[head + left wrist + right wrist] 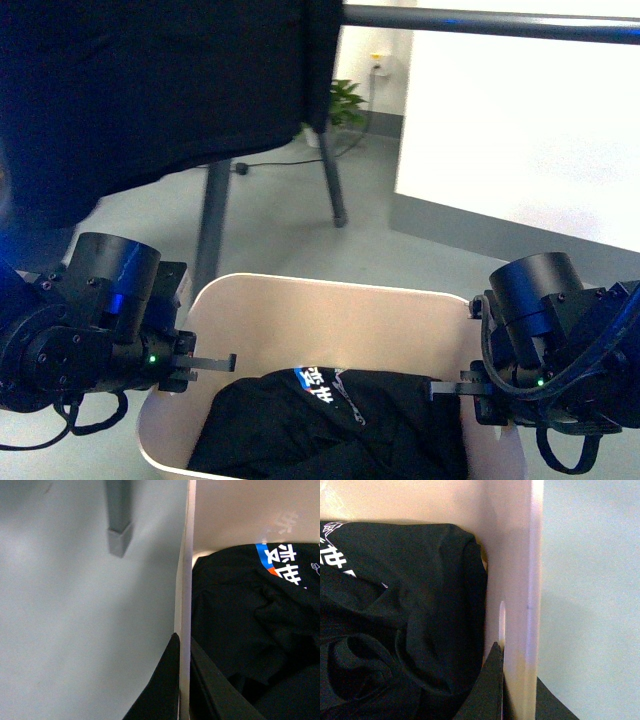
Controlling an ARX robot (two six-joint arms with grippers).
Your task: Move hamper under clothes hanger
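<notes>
Front view: beige hamper (330, 300) near centre, on the floor just this side of the clothes hanger (500, 22) legs, holding a black garment (330, 425); left gripper (215, 362) at its left rim, right gripper (450, 388) at its right rim. Left wrist view: left gripper (183, 645) clamped astride the hamper (186, 580) wall. Right wrist view: right gripper (517, 670) likewise clamped on the hamper (520, 555) wall.
</notes>
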